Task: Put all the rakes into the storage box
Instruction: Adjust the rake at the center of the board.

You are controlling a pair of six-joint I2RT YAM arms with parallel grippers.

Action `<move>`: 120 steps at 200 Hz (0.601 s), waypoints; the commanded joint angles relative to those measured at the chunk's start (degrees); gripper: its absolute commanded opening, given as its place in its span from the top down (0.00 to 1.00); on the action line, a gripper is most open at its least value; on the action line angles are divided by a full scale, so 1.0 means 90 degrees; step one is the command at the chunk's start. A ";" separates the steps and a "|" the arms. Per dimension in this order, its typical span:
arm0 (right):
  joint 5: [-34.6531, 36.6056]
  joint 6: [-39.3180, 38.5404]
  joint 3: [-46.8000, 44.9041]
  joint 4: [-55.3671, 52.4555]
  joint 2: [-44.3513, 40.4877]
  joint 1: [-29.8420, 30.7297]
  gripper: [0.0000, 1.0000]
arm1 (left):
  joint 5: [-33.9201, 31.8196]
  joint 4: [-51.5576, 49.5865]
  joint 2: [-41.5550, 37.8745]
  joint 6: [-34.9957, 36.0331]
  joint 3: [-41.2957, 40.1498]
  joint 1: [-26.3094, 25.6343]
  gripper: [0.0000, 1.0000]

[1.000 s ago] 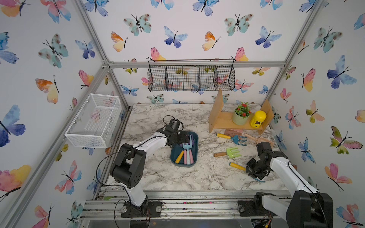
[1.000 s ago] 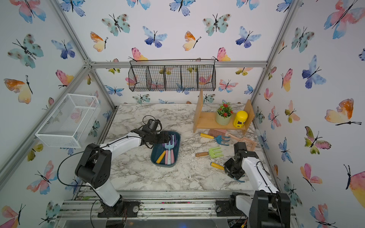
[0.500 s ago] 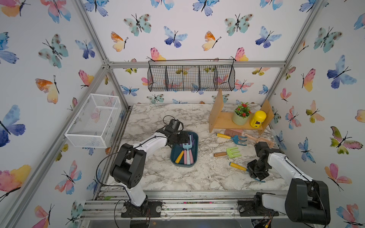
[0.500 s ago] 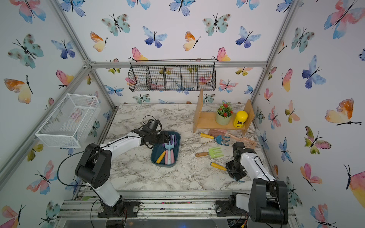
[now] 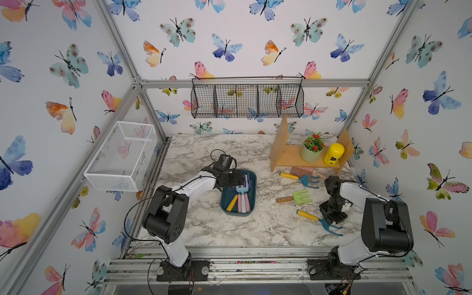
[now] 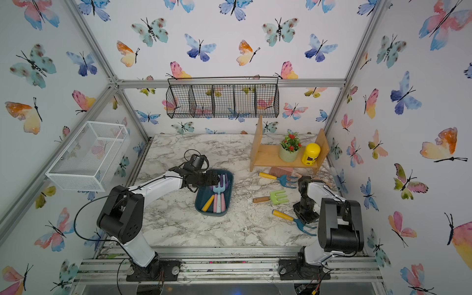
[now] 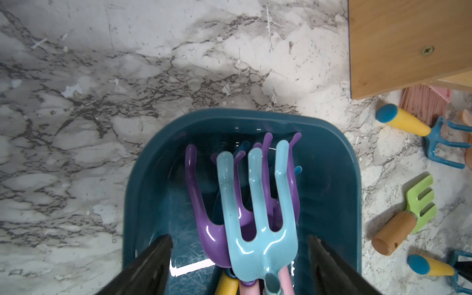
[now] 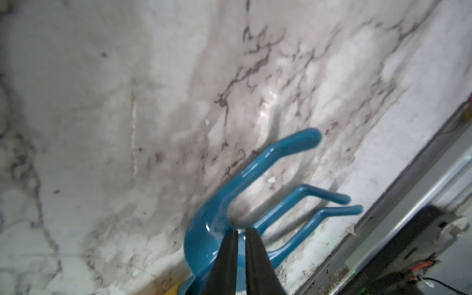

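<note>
right claw [image 8: 242,232]: just closed, pinching rake [image 8: 204,245] head | desk [image 5: 204,229] 4 o'clock | left claw [image 7: 238,237]: spread above storage box [image 7: 332,184] | lift next

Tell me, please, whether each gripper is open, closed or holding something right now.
Left gripper: open, empty, above the storage box.
Right gripper: closed, tips at the head of the blue rake; whether it grips cannot be told.

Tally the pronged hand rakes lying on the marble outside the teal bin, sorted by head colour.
Blue-headed rakes: 2 (near rake, far rake)
Green-headed rake: 1
Total: 3
</note>
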 commanded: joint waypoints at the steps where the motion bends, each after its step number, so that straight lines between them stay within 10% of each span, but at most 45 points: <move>1: 0.0475 -0.0155 0.0349 0.0069 0.0304 0.0024 0.87 | -0.0242 -0.0158 -0.0174 0.0094 0.0086 0.0125 0.13; 120: -0.0832 -0.1822 0.2969 0.1038 0.2683 0.0346 0.90 | -0.0326 -0.0198 -0.0234 0.0084 0.0104 0.0249 0.13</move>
